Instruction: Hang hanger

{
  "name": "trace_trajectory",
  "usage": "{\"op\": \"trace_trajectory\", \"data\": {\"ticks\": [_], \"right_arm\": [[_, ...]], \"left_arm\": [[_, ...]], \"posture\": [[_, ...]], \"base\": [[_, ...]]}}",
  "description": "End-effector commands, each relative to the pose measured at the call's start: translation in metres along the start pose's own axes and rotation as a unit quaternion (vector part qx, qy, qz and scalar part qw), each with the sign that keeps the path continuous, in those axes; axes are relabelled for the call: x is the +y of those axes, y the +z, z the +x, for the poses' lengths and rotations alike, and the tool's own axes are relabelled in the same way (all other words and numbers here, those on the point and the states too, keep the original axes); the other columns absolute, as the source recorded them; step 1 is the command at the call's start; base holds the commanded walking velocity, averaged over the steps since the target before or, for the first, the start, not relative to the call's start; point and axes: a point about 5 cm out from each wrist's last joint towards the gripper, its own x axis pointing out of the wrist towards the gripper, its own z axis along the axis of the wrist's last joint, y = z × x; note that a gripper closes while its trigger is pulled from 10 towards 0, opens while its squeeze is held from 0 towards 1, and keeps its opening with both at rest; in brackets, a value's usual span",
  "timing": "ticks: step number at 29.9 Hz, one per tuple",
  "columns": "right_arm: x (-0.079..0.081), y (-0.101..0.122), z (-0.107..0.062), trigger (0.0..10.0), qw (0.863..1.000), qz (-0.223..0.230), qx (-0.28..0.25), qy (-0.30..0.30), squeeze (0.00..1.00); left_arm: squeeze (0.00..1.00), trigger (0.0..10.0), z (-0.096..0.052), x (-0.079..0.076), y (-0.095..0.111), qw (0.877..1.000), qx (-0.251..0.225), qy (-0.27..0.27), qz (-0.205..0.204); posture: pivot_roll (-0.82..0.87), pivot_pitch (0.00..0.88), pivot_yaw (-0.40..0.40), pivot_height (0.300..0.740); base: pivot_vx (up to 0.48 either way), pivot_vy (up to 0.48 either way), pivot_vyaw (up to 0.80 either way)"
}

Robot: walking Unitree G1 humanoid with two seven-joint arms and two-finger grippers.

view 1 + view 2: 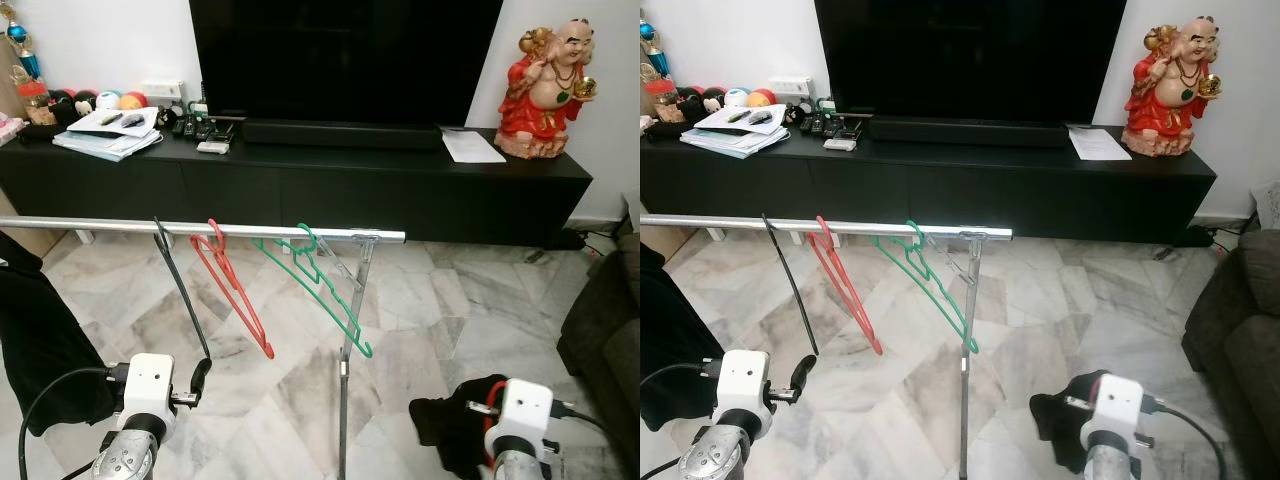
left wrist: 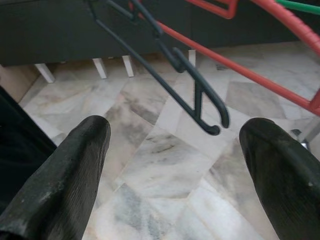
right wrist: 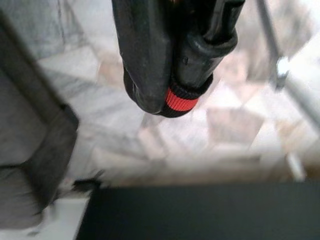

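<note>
Black hanger [image 2: 197, 95] hangs free between spread left gripper [image 2: 175, 165] fingers.

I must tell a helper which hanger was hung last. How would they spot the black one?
Find the silver rail before the TV cabinet. Three hangers hang there; the black hanger is leftmost, beside the red hanger, just above the open left gripper.

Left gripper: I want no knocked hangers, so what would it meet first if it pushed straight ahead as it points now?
Probably the black hanger: its lower end hangs just ahead of the open left gripper, between the fingers. Depth is unclear; the marble floor lies beyond.
</note>
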Motion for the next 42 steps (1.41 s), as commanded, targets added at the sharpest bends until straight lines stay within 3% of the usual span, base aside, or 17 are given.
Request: {"op": "trace_trajectory", "data": {"ticks": [1, 7, 13, 16, 23, 32, 42], "right_arm": [[-0.003, -0.001, 0.002, 10.0, 1.0, 0.0, 0.013, 0.006, 0.0], [-0.002, 0.01, 0.01, 10.0, 1.0, -0.012, 0.004, 0.016, 0.0], [0.0, 0.011, 0.014, 10.0, 0.999, 0.023, 0.022, 0.021, 0.0], [0.001, 0.007, 0.013, 10.0, 0.999, 0.02, 0.035, 0.025, 0.0], [-0.002, -0.003, 0.01, 10.0, 0.997, 0.017, 0.065, 0.034, 0.0], [-0.001, -0.016, 0.004, 10.0, 0.993, 0.016, 0.107, 0.046, 0.0], [0.004, -0.015, 0.005, 10.0, 0.992, 0.02, 0.105, 0.064, 0.0]], "left_arm": [[0.0, 10.0, 0.002, -0.001, 0.006, 1.0, -0.013, 0.006, -0.002], [0.0, 10.0, 0.003, -0.005, 0.008, 1.0, -0.015, 0.014, -0.008], [0.0, 10.0, 0.005, -0.006, 0.01, 1.0, -0.02, 0.022, -0.011], [0.0, 10.0, 0.006, -0.005, 0.013, 0.999, -0.027, 0.029, -0.012], [0.0, 10.0, 0.006, -0.009, 0.016, 0.999, -0.033, 0.024, -0.003], [0.0, 10.0, 0.009, -0.021, 0.035, 0.997, -0.076, 0.019, 0.019], [0.0, 10.0, 0.012, -0.018, 0.043, 0.996, -0.09, 0.026, 0.01]], "posture": [[0.09, 0.0, -0.034, 0.74], [0.09, 0.0, -0.045, 0.74], [0.1, 0.0, -0.052, 0.74], [0.1, 0.0, -0.066, 0.74], [0.11, 0.0, -0.084, 0.74], [0.11, 0.0, -0.104, 0.74], [0.1, 0.0, -0.1, 0.74]], "base": [[0.0, -0.322, 0.0], [0.0, -0.439, 0.47], [0.0, -0.436, 0.2], [0.0, -0.354, 0.0], [0.0, 0.0, 0.0], [0.0, 0.0, 0.0], [0.162, 0.0, 0.0]]}}
